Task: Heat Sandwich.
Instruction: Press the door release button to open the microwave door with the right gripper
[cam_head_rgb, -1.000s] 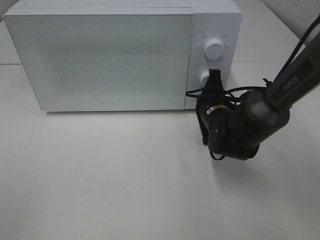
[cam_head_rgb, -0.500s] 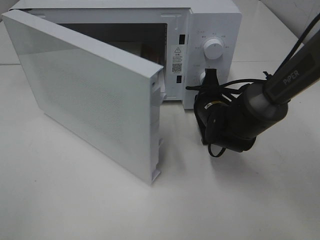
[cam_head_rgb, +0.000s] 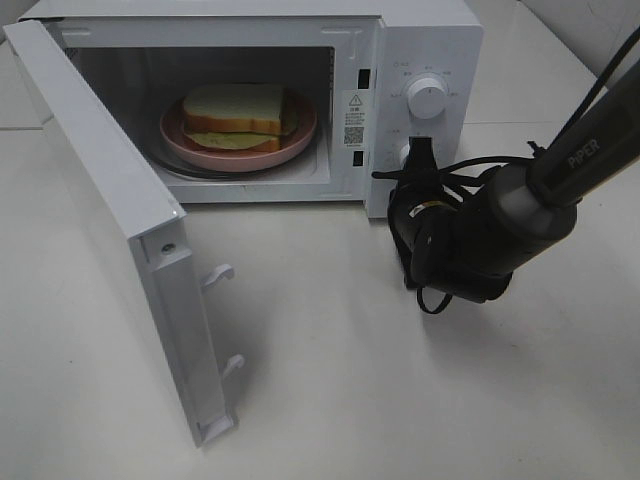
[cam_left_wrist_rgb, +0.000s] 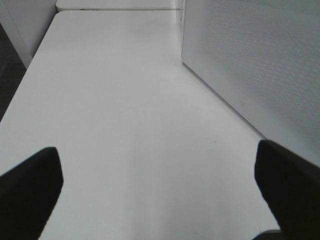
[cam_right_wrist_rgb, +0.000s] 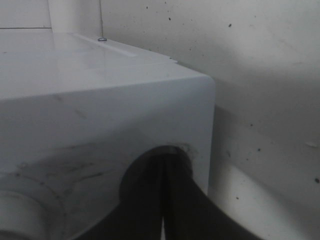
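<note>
The sandwich (cam_head_rgb: 237, 108) sits on a pink plate (cam_head_rgb: 300, 140) inside the microwave (cam_head_rgb: 430, 40). The door (cam_head_rgb: 110, 200) stands wide open, hinged on the left and jutting out over the counter (cam_head_rgb: 350, 380).

From the right claw (cam_head_rgb: 421, 150), the sandwich lies off to the left and a bit further back, just past the control panel and inside the opening. Its long side runs across the oven, parallel to the front, so I'd say a reach would meet the broad edge of the bread first. The right claw is pressed together, tips up against the panel by the lower knob (cam_head_rgb: 406, 157). To my eye it's the nearer arm, with nothing between it and the opening. The left claw (cam_left_wrist_rgb: 160, 187) has its two fingers spread wide over bare counter, and the outer face of the open door rises beside it. That door looks to stand between the left arm and the plate.

What I can't make out:
- The left arm doesn't show from above at all.
- The lower knob is mostly behind the right claw, so whether the tips actually touch it is unclear.
- The right wrist view is too close, showing mostly a rounded white corner, parts of the knobs and dark closed fingers (cam_right_wrist_rgb: 182, 210).
- The plate's back rim is hidden by the sandwich.
</note>
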